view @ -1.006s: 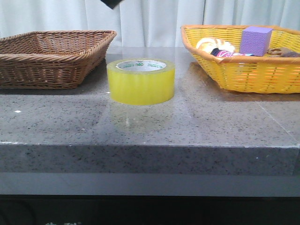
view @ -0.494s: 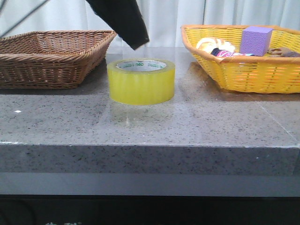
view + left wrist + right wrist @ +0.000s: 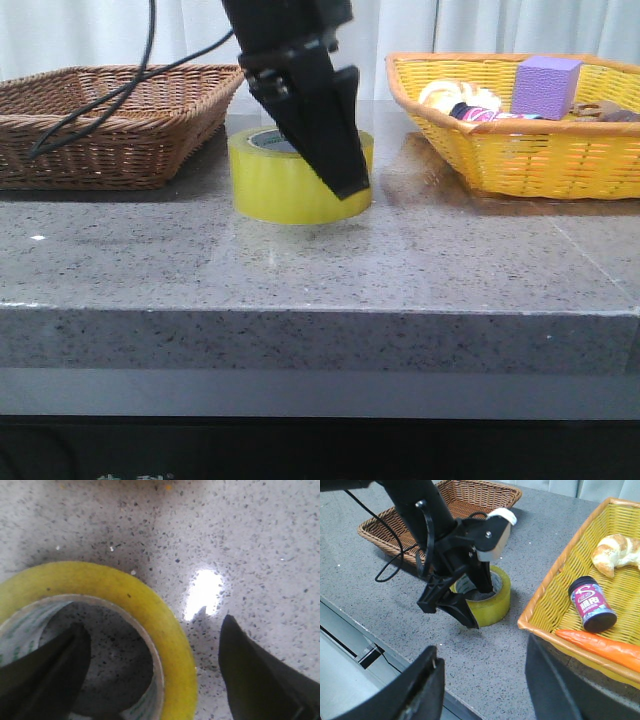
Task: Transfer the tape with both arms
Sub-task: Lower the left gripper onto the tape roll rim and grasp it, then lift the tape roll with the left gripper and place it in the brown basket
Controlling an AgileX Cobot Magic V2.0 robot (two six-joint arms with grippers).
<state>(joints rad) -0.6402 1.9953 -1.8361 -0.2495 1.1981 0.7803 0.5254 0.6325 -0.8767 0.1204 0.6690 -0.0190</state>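
The tape, a wide yellow roll with a white core, lies flat on the grey stone table between two baskets. My left gripper has come down over it and stands open. One finger is inside the core and the other outside the roll's wall, on the side nearer the table's front edge. The left wrist view shows the yellow rim lying between the two dark fingers. My right gripper is open and empty, held high off to the right, looking down at the tape.
A brown wicker basket stands left of the tape. A yellow basket on the right holds a purple block, a croissant, a dark bottle and a carrot. A black cable hangs over the brown basket.
The left arm dropped from the top of the front view down onto the tape, its fingers now straddling the roll's wall. The tape has not moved.
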